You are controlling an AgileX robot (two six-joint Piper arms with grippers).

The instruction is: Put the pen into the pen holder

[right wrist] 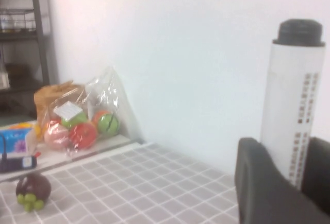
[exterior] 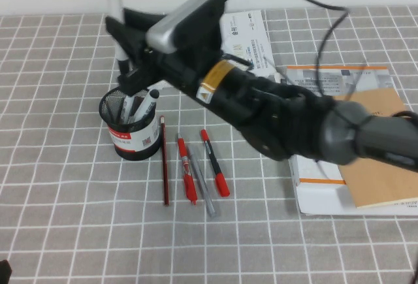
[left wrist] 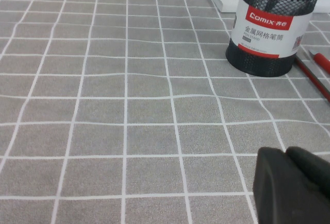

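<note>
My right gripper [exterior: 125,36] reaches across to the left and is shut on the pen [exterior: 115,6], a thick white marker with a black end up. It holds the pen upright above the pen holder [exterior: 132,126], a black mesh cup with a red and white label. The right wrist view shows the pen's barrel [right wrist: 294,90] between the two fingers [right wrist: 258,177]. The holder has a few other pens in it and also shows in the left wrist view [left wrist: 270,26]. My left gripper [left wrist: 285,154] is shut and empty, low over the cloth at the near left.
A dark red pencil [exterior: 164,160], two red-and-black pens [exterior: 187,172] [exterior: 215,165] and a thin grey pen [exterior: 202,186] lie right of the holder. A brown notebook on white papers [exterior: 366,147] lies at the right. A booklet [exterior: 251,32] lies at the back.
</note>
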